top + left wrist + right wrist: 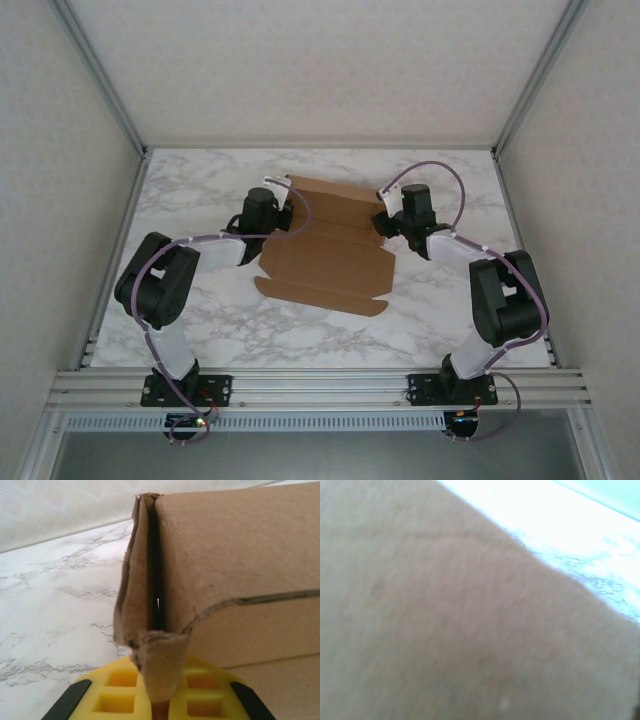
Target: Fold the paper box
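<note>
One broad tabletop (pixel 200 320), white with grey marble veining and smooth-looking, carries everything. Near its middle, between the two arms, lies the paper box (pixel 325 265): a plain brown die-cut cardboard sheet, matte and fibrous, with parallel creases across it and small tabs at its near edge. Its near part rests flat while the far part looks raised along a crease. I judge that is why the arms sit at its far corners, one on each side, steadying the lifted wall (pixel 235 555). From the left wrist, that wall's end is doubled over, two upright layers with a dark slit between them and ragged cut edges. Below it a narrow tab (pixel 160 675) runs down between the left fingers (pixel 117 692), whose yellow waffle-moulded pads pinch it, probably to keep the fold shut. The right fingers (pixel 384 222) meet the box's right edge. I cannot tell whether they are spread or pressed together, as the right wrist camera sits so close that the cardboard blurs.
</note>
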Robot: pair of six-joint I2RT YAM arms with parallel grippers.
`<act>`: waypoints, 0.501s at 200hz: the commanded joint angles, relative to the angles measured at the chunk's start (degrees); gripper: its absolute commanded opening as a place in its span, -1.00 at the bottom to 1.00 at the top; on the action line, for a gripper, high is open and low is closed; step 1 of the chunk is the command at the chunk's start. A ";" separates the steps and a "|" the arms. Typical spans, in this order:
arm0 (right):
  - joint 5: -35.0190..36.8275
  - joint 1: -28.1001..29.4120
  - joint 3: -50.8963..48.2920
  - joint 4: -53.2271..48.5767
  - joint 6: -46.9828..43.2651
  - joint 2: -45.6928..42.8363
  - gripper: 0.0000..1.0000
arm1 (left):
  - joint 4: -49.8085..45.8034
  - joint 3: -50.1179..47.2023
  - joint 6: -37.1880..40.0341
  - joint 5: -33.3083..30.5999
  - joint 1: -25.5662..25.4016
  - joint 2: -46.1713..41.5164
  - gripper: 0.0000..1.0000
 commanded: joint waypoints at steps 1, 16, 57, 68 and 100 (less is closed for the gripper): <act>4.38 0.27 1.29 1.75 2.18 2.05 -0.07 | 0.61 -0.64 -0.86 1.37 -0.95 -0.20 -1.00; 4.75 0.41 1.82 1.49 2.94 2.46 -0.16 | 0.52 -0.71 -1.20 1.12 -1.47 -0.19 -1.00; 6.22 0.83 2.62 -0.36 2.85 2.97 -0.44 | 0.00 -0.64 -3.42 0.07 -2.96 -0.01 -1.00; 6.83 1.03 2.88 -0.78 2.60 3.12 -0.48 | -0.25 -0.49 -4.50 -0.10 -3.31 -0.06 -1.00; 10.85 2.01 4.30 -1.90 3.21 4.41 -0.60 | -1.30 0.45 -7.46 -1.46 -4.50 0.07 -1.00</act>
